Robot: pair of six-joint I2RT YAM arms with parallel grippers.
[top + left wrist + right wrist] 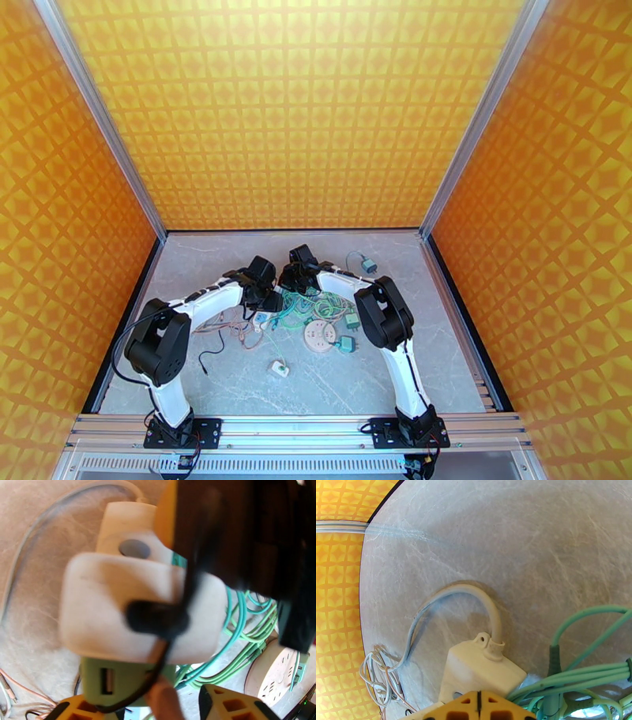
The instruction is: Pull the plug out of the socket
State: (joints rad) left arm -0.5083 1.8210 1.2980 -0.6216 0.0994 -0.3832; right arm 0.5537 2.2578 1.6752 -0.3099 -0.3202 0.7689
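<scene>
Top external view had both arms bent inward, wrists meeting just past the middle of the bench [237,387] over a heap of green cables [316,304]. From where I stood the clutter was bunched there. A round socket disc [320,335] sat on the near side of the tangle. A small white plug [279,368] lay alone nearer the bases, and a thin black wire [207,355] trailed off to the left. Around the heap the marble top lay bare, in a wide band toward the back wall [292,118], another along the right rail [466,316], and at both near corners.

Left wrist view was close and blurred. It showed the white plug [138,606] against the white socket strip [130,527], with a black connector [156,618] across its face. I couldn't tell whether its pins were seated. A green adapter [118,677] lay just below it. The left gripper [146,711] had its yellow fingers spread, the adapter in the gap and one finger clear of it.

Right wrist view showed the right gripper [478,705] with its tips pressed together at the end of the socket strip, pinching nothing I could see. The strip's grey cord [489,610] arched over open bench toward the black edge strip [381,505].
</scene>
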